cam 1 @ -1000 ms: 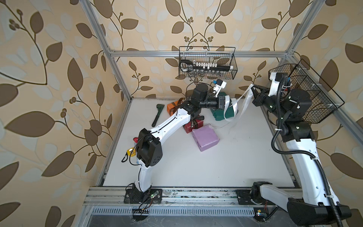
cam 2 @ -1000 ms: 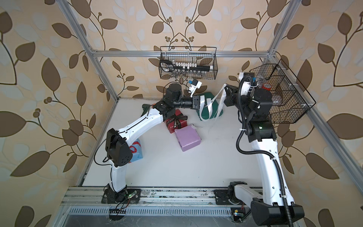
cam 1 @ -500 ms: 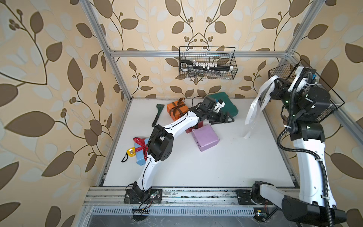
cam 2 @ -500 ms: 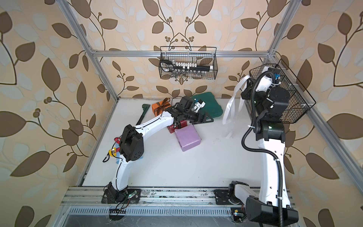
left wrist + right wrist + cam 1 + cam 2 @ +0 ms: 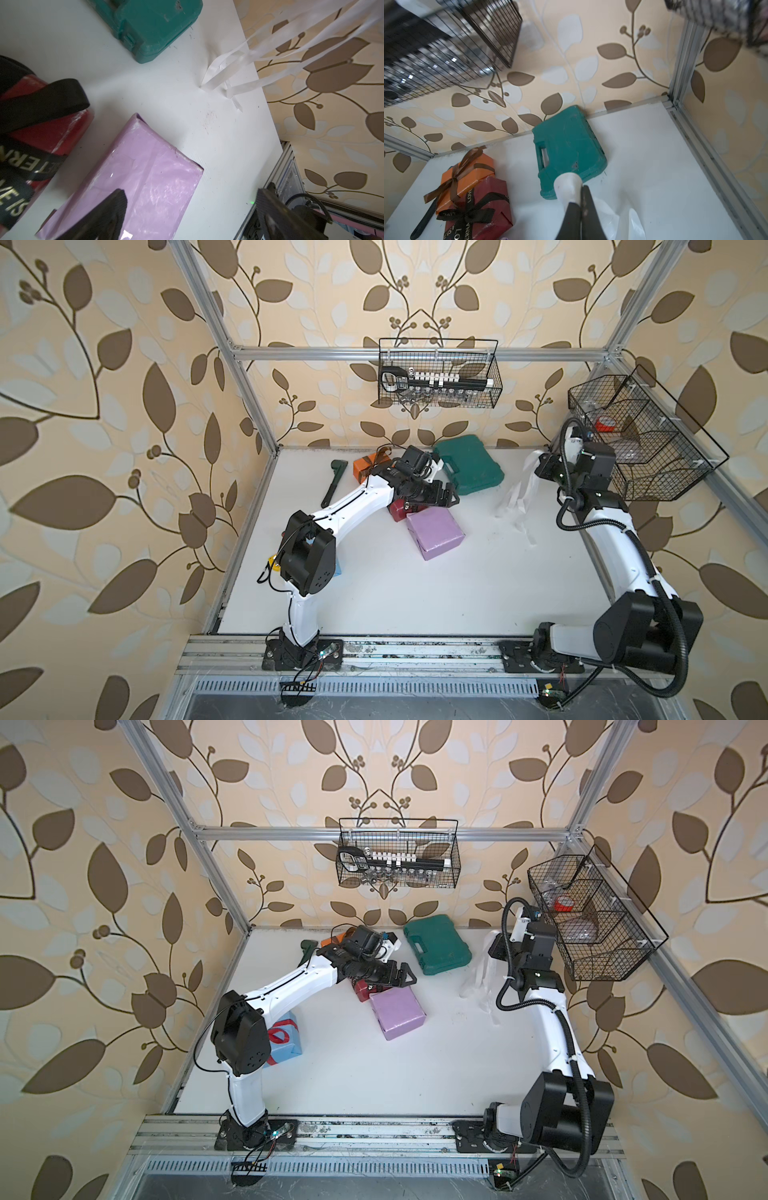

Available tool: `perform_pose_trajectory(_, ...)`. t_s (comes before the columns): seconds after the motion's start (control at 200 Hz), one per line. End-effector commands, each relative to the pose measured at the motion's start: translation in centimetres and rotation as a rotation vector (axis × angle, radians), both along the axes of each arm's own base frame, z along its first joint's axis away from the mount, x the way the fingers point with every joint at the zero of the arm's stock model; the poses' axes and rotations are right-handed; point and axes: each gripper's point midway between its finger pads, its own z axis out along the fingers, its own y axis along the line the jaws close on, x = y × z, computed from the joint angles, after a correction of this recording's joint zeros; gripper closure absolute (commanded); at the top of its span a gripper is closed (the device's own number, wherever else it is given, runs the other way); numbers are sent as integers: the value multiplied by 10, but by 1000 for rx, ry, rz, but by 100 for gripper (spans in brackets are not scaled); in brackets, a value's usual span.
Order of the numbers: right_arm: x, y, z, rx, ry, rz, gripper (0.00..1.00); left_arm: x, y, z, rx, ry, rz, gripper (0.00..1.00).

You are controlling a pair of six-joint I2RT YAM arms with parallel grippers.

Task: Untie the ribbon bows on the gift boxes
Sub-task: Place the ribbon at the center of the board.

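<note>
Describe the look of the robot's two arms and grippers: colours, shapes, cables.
The left arm and right arm have smooth white links joined by boxy black joints. The right arm carries a ribbed black hose. The left gripper and right gripper are black.

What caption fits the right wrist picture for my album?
Right gripper shut on the white ribbon; brown bow on the orange box and black bow on the dark red box are tied.
</note>
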Motion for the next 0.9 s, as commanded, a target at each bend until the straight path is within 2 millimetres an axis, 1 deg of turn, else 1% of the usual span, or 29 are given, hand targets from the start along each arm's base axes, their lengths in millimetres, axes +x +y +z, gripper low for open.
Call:
perform_pose_trajectory(0.0,-3,4,-46,80,134,2,100,-5,30,28,14,-72,59,1)
perform_pose_trajectory(0.02,-4,5,-55,95,160,3,99,-5,35,27,16,-69,73,1)
perform_pose_trajectory(0.035,-5,6,-61,105,180,4,94,-6,39,27,16,-71,80,1)
perform_pose_trajectory(0.05,-6,7,-67,114,200,5,87,-7,42,26,19,-72,88,1)
perform_pose_trajectory(0.085,-9,9,-80,138,243,7,64,-8,51,24,30,-75,107,1)
perform_pose_trajectory(0.09,-10,10,-83,142,251,8,63,-8,52,23,32,-76,109,1)
perform_pose_trajectory(0.14,-15,15,-99,174,297,17,23,-10,64,20,50,-79,137,1)
perform_pose_trajectory(0.155,-17,15,-103,181,311,17,10,-11,67,19,56,-80,144,1)
perform_pose_trajectory(0.165,-18,16,-106,186,320,17,4,-12,69,18,58,-79,147,1)
perform_pose_trajectory(0.175,-19,16,-108,189,327,15,2,-12,71,17,62,-77,152,1)
perform_pose_trajectory(0.23,-25,17,-118,206,364,5,1,-15,80,12,75,-70,181,1)
perform_pose_trajectory(0.285,-29,17,-124,207,393,-6,1,-18,87,7,76,-60,200,1)
perform_pose_trajectory(0.36,-35,16,-125,198,441,-22,1,-21,94,0,77,-41,218,1)
perform_pose_trajectory(0.425,-39,18,-121,179,460,-14,1,-25,99,-4,87,-29,228,1)
perform_pose_trajectory(0.52,-48,20,-116,86,495,-36,1,-33,103,-10,92,-12,226,1)
perform_pose_trajectory(0.57,-53,22,-122,39,540,-35,1,-38,104,-14,94,2,220,1)
perform_pose_trajectory(0.605,-56,25,-127,43,575,-26,1,-41,106,-16,98,13,218,1)
perform_pose_trajectory(0.665,-60,40,-132,90,596,32,0,-46,105,-21,92,28,207,1)
perform_pose_trajectory(0.745,-67,71,-133,131,578,134,1,-52,103,-25,67,55,201,1)
perform_pose_trajectory(0.895,-98,122,-133,138,552,265,1,-69,96,-36,-18,130,194,1)
